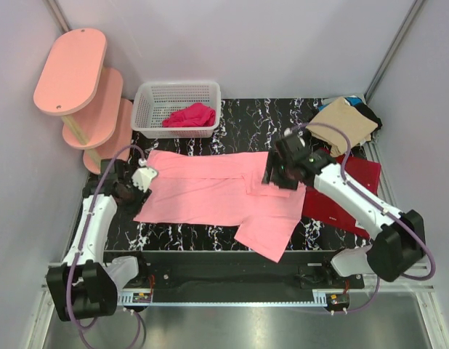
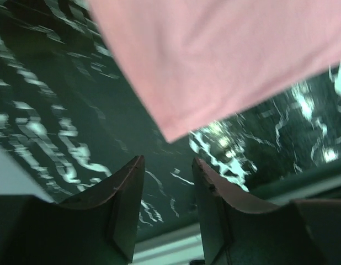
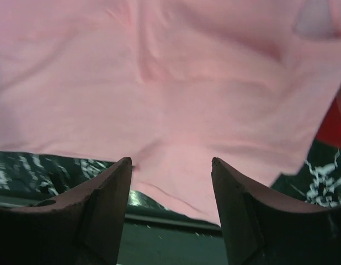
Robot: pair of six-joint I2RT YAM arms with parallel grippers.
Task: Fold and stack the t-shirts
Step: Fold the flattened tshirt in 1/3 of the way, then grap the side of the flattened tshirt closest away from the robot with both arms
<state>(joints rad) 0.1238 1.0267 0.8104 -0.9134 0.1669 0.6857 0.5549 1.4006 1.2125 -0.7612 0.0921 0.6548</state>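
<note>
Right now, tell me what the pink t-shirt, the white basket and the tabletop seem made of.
Pink t-shirt: soft matte cloth, likely a cotton knit; it lies limp with soft creases.
White basket: looks like moulded plastic; its walls are an even lattice of holes.
Tabletop: black with white marble-like veins, smooth; real stone or a printed laminate, cannot tell.

The left arm point(image 1: 94, 225) reaches forward from its base with the elbow bent; the left gripper point(image 2: 168, 165) has its fingers apart, nothing between them; the right arm point(image 1: 355, 196) stretches forward and inward; the right gripper point(image 3: 170, 165) points down, fingers spread wide, nothing pinched.
</note>
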